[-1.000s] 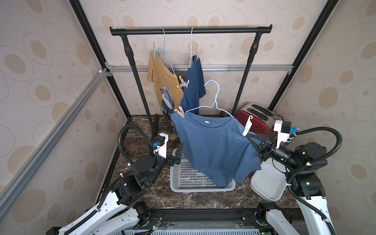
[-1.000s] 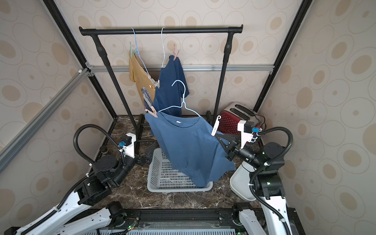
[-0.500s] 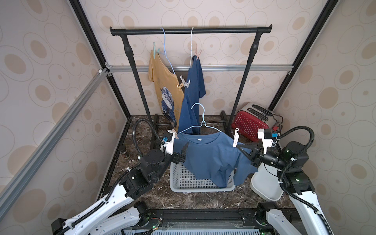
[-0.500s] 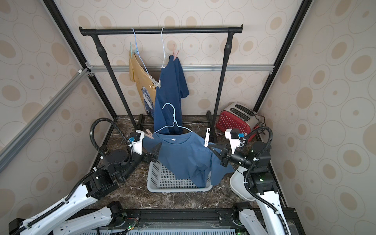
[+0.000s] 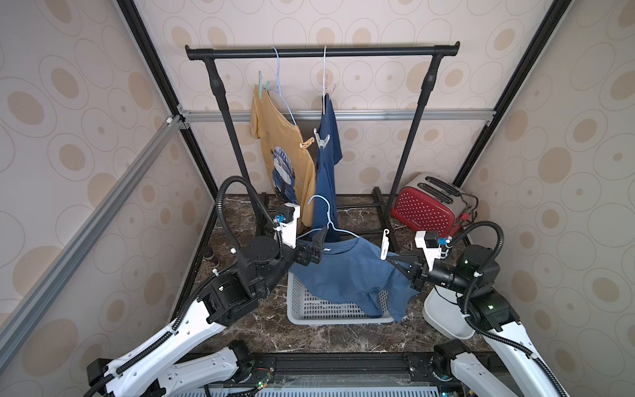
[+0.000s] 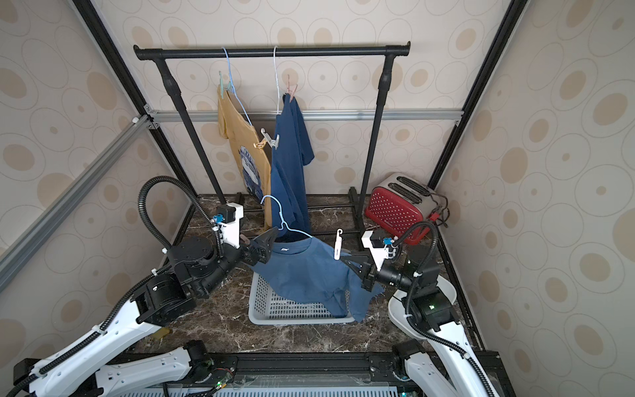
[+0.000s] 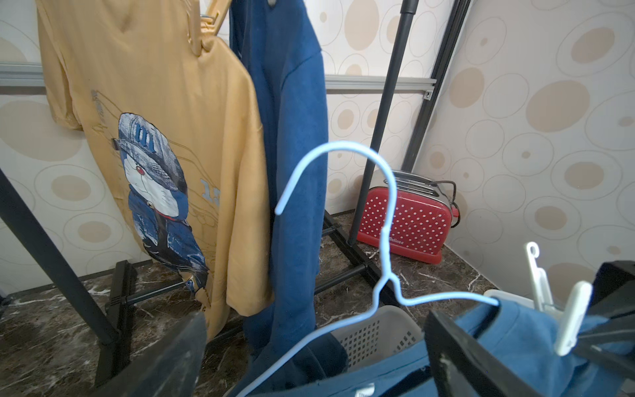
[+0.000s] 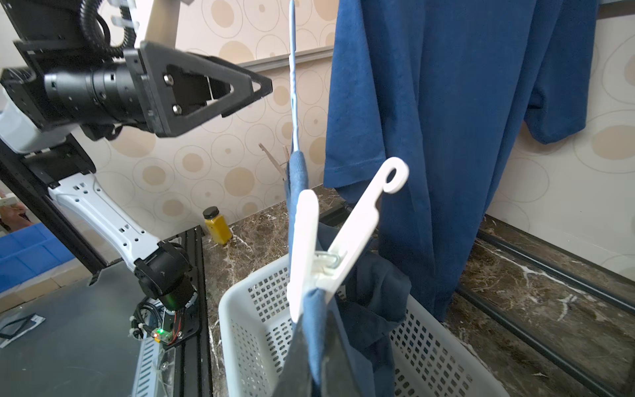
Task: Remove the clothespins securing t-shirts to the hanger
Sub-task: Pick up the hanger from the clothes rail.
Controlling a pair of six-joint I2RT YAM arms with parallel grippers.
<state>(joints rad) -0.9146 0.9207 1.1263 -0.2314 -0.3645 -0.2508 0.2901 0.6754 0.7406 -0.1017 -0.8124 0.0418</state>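
Note:
A medium blue t-shirt (image 5: 347,271) hangs on a light blue hanger (image 5: 330,220) that is off the rack, low over the basket. My right gripper (image 8: 318,361) is shut on its shoulder fabric just under a white clothespin (image 8: 343,237). My left gripper (image 7: 316,340) is open at the other shoulder, and the hanger wire (image 7: 385,240) is just ahead of its fingertips (image 7: 457,357). A tan clothespin (image 8: 275,160) sits at that far shoulder. On the rack hang a yellow t-shirt (image 5: 278,137) and a navy t-shirt (image 5: 328,165), with clothespins (image 5: 321,139) on them.
A white perforated basket (image 5: 309,309) stands on the marble floor under the shirt. A red toaster (image 5: 426,209) is at the back right and a white bin (image 5: 443,316) is under my right arm. The black rack bar (image 5: 323,52) spans the back.
The blue t-shirt on its hanger has come down from high up to just over the basket, with my right gripper holding it. My left gripper has moved in to the hanger's other shoulder.

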